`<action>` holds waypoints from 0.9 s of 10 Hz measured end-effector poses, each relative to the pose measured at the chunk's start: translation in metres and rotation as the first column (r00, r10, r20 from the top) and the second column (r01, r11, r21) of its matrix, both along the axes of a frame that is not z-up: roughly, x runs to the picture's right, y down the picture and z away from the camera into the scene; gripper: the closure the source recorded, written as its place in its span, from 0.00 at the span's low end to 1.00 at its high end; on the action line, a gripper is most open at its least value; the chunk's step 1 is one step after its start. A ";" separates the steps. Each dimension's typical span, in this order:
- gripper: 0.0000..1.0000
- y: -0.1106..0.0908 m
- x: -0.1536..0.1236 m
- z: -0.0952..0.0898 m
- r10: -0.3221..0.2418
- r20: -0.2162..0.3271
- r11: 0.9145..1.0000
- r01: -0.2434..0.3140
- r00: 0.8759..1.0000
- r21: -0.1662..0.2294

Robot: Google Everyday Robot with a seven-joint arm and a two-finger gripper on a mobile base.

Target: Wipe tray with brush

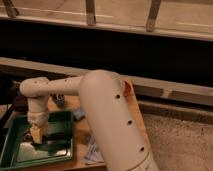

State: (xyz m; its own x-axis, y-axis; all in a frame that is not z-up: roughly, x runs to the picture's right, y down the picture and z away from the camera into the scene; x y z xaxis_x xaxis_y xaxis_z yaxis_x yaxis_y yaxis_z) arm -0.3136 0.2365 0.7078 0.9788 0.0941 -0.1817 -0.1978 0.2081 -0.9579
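Note:
The green tray [20, 155] lies at the table's front left corner. My gripper [37, 137] reaches down into its left half from the white arm [100, 105] that crosses the view. The fingers are shut on a dark slim thing that I take for the brush [46, 141], which is held above the tray floor and points right. The brush head is hidden under the gripper.
The tray sits on a wooden table [82, 132]. A blue sponge block [78, 114] lies just right of the tray, and a pale blue cloth [92, 150] lies nearer the front edge. A dark wall and metal rails run across the back.

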 end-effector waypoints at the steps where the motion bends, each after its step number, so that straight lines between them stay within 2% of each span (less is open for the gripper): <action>1: 0.91 0.005 0.002 0.001 0.002 -0.008 1.000 -0.002 1.000 -0.020; 4: 0.91 0.018 0.008 -0.003 -0.012 -0.047 0.998 0.010 0.999 -0.059; 7: 0.91 0.015 0.028 -0.005 -0.014 -0.127 0.998 0.007 0.992 -0.056; 9: 0.91 0.002 0.038 0.004 -0.021 -0.160 0.999 0.014 0.987 -0.044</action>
